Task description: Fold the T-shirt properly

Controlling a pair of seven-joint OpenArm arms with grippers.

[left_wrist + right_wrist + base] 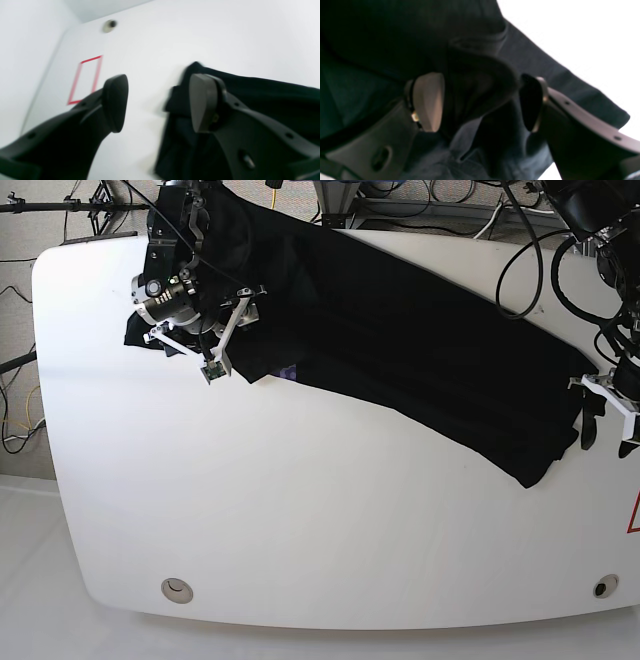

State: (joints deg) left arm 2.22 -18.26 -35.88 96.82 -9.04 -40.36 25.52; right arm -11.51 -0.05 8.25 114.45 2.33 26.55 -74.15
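Base view shows the large plain black T-shirt of soft cloth (400, 340) stretched as a long band across the far half of the round-cornered white table (300, 530), from far left down toward the right edge. It looks drawn out between the arms but not yet folded, so the step in hand seems to be re-gripping its ends for a fold. To do that well, each arm should pinch only an edge or corner, both at matching ends, and lift together so the cloth stays taut and unwrinkled.

On the left of the scene, the right gripper (195, 345) hangs over the bunched end of the shirt, jaws spread wide; in its wrist view a raised fold of cloth stands between the pads (428, 101), touching neither clearly, so nothing is clamped.

On the right, the left gripper (605, 415) is only partly open and empty. In its wrist view the shirt's end lies under and beyond one finger (203, 102), while the other stands over bare table near a red tape outline (86, 80).
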